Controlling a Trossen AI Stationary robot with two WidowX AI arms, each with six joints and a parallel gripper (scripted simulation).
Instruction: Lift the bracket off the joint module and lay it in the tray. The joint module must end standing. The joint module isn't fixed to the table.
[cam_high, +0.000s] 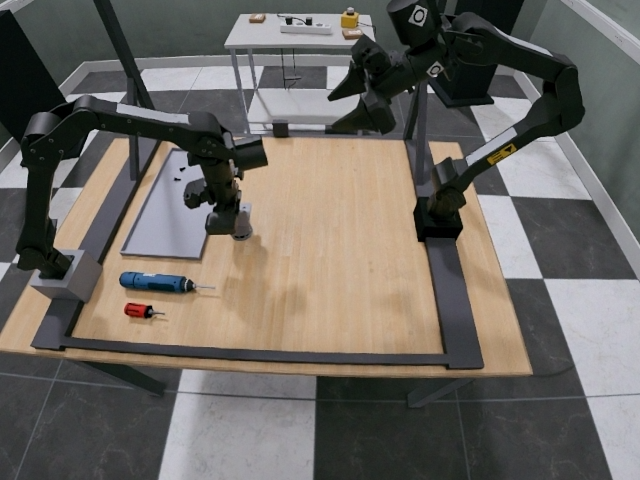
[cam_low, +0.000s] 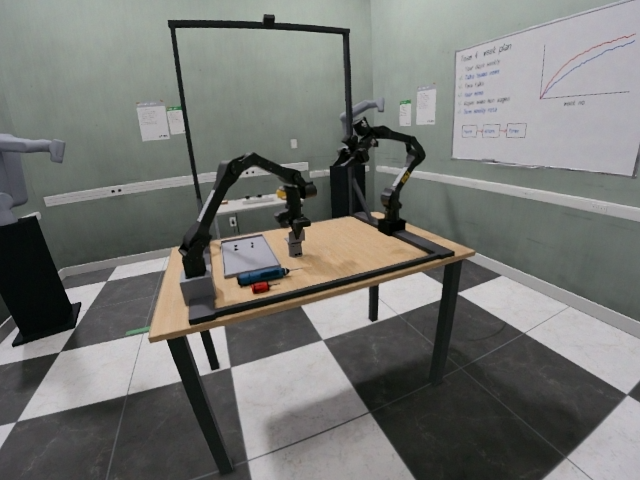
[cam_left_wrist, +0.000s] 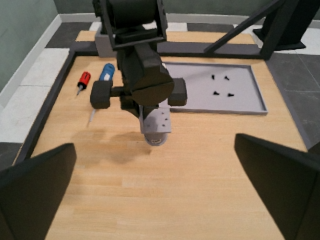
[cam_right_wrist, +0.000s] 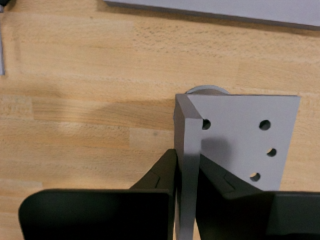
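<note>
The grey bracket (cam_right_wrist: 235, 145), with several holes in its top face, sits on the round grey joint module (cam_right_wrist: 207, 90), which stands on the table just right of the grey tray (cam_high: 168, 206). My right gripper (cam_right_wrist: 180, 156) comes down from above and is shut on the bracket's vertical flange. It also shows in the top view (cam_high: 227, 222), over the bracket (cam_high: 244, 214). My left gripper (cam_high: 338, 109) is open and empty, raised high above the table. In its wrist view the bracket (cam_left_wrist: 156, 120) and module (cam_left_wrist: 156, 140) lie far below.
The tray (cam_left_wrist: 215, 90) holds several small black screws (cam_left_wrist: 222, 85). A blue electric screwdriver (cam_high: 155, 281) and a red screwdriver (cam_high: 139, 310) lie near the front left. A dark frame (cam_high: 449, 289) runs around the table top.
</note>
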